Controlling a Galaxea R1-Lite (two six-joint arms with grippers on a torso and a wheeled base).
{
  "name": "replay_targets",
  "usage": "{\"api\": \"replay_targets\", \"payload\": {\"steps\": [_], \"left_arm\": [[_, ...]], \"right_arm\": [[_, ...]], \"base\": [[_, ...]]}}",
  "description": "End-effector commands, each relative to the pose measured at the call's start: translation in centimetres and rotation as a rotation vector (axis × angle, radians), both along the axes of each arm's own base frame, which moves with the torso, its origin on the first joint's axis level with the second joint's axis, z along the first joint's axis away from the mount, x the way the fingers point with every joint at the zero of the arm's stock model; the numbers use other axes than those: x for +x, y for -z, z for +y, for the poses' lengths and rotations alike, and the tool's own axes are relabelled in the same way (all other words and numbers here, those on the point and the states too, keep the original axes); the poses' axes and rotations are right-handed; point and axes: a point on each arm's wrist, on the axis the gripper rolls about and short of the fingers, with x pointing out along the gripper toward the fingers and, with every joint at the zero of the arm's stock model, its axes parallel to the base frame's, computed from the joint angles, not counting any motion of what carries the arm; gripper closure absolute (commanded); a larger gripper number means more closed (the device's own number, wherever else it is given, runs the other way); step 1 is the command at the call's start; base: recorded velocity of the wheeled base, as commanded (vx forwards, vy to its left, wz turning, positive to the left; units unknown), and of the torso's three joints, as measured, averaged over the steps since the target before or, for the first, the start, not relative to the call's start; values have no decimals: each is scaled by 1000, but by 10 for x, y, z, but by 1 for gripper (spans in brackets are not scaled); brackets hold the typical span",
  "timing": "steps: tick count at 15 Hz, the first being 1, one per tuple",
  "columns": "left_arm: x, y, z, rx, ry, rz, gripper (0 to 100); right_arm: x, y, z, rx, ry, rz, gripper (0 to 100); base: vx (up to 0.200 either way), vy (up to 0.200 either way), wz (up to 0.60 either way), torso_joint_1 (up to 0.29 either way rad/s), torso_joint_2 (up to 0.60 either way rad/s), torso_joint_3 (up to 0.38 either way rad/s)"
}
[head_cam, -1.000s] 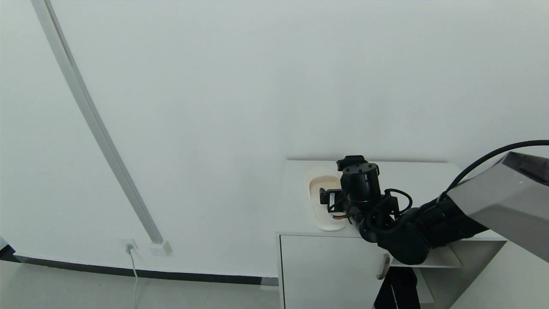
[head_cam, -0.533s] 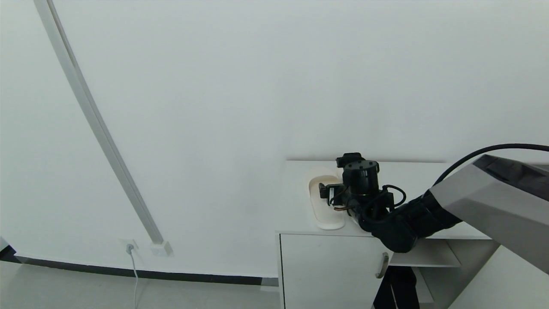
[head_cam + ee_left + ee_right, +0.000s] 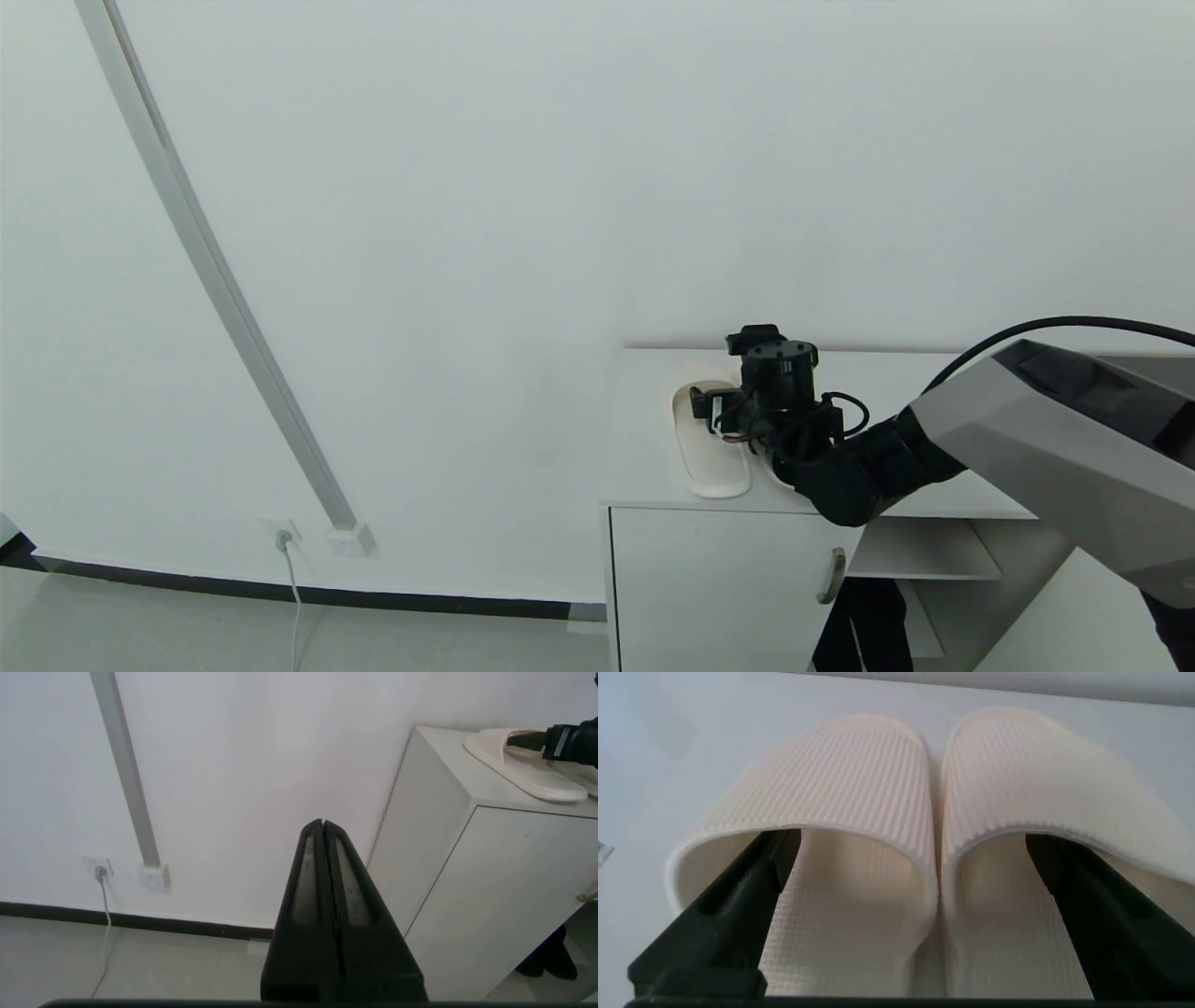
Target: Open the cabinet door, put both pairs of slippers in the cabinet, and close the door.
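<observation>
On the top surface of the cabinet [image 3: 896, 373], your right claw [image 3: 915, 849] has pushed farther in toward the wall over the last second. Its fingers stand apart, one inside each of the two slippers [image 3: 850, 793]. Closing now should pinch the pair for lifting. Your left claw [image 3: 323, 826] hangs pressed together, empty, beside the cabinet.

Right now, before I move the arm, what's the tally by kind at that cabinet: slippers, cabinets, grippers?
Cream ribbed slippers: 2, side by side on the cabinet top
White cabinet: 1
Black grippers: 2, the right gripper open at the slippers, the left gripper shut
Total: 7
</observation>
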Motion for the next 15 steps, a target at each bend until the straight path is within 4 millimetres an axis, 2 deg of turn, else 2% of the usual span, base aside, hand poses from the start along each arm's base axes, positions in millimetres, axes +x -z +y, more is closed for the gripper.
{"api": "replay_targets", "payload": {"steps": [1, 2, 3, 10, 12, 14, 15], "left_arm": [[0, 0, 0, -1, -1, 1, 100], [0, 0, 0, -1, -1, 1, 100], [0, 0, 0, -1, -1, 1, 100], [0, 0, 0, -2, -1, 1, 100], [0, 0, 0, -2, -2, 1, 100], [0, 0, 0, -1, -2, 1, 100], [0, 0, 0, 1, -1, 1, 100]], "right_arm": [[3, 5, 1, -4, 0, 9, 0], [3, 5, 1, -4, 0, 9, 0], [3, 5, 1, -4, 0, 9, 100], [1, 3, 2, 1, -3, 4, 100], [-6, -9, 2, 8, -9, -11, 100], [-29, -36, 1, 26, -40, -38, 100], [-37, -42, 0, 28, -60, -38, 100]], "base": [[0, 0, 0, 0, 0, 0], [0, 0, 0, 0, 0, 0], [0, 0, 0, 0, 0, 0], [0, 0, 0, 0, 0, 0], [0, 0, 0, 0, 0, 0], [0, 0, 0, 0, 0, 0], [0, 0, 0, 0, 0, 0]]}}
